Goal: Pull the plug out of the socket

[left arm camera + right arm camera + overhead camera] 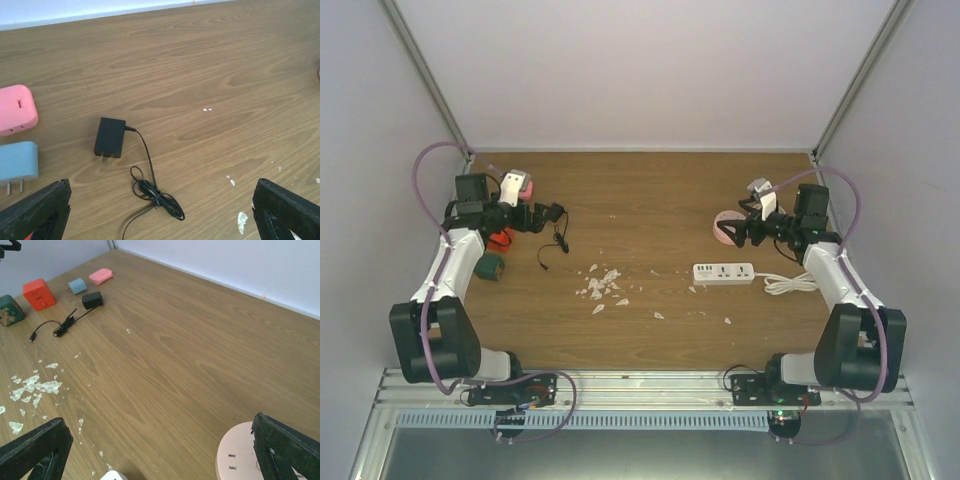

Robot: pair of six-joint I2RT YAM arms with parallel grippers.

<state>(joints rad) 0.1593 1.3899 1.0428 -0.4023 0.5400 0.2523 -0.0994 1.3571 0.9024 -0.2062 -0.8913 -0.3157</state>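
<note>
surface (650, 200): we see brown wood grain, walled in by pale panels.
left tool (161, 205): we find its jaws wide apart with nothing between them; it hangs over the left side of the surface.
right tool (160, 450): we see it spread wide and empty too, over the right side.
power strip (723, 273): white, lying flat right of centre, with its white cord (790, 284) looped at its right end.
round socket (240, 457): pink, close by the right tool.
cubes: we count an orange cube (39, 294) and a green cube (9, 310), near each other at the left edge.
plug (110, 137): black, flat on the surface just ahead of the left tool, prongs toward it, well apart from the power strip.
cable (155, 195): thin and black, bunched beside the plug.
adapters: a pink adapter (17, 110) and a blue adapter (17, 162) lie left of the plug.
flakes (600, 283): white scraps, scattered mid-surface.
</note>
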